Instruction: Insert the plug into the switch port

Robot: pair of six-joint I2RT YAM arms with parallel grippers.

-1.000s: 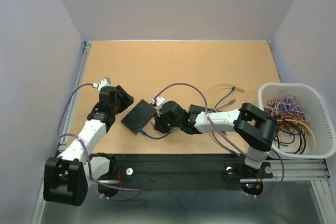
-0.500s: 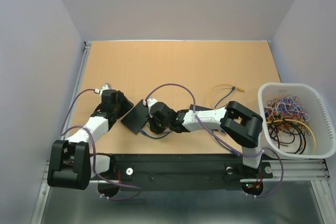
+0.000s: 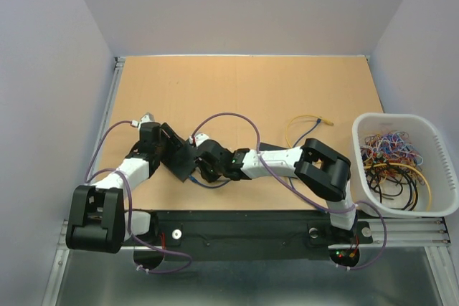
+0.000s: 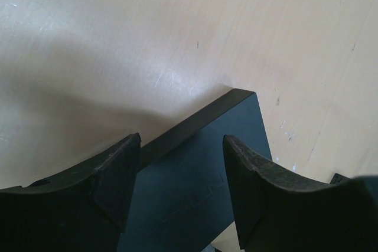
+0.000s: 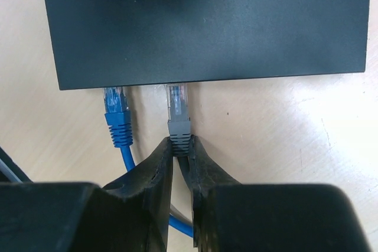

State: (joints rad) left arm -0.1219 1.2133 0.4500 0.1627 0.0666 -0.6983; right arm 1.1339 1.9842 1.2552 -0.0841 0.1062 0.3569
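At the front edge of the switch (image 5: 207, 22), the grey plug (image 5: 178, 113) is pinched at its boot by the right gripper (image 5: 180, 147). Its clear tip just meets the housing, beside 1 blue plug (image 5: 116, 110). The left gripper (image 4: 180, 160) stands spread astride the switch's far corner; I cannot tell whether it is in contact. Judgement: keep the plug square to the port and push straight and slow. The left fingers should brace the switch against sliding, since any tilt risks jamming.

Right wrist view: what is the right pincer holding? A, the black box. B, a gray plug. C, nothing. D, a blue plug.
B: the right pincer is shut on the gray plug, while the blue plug sits beside it, ungripped.
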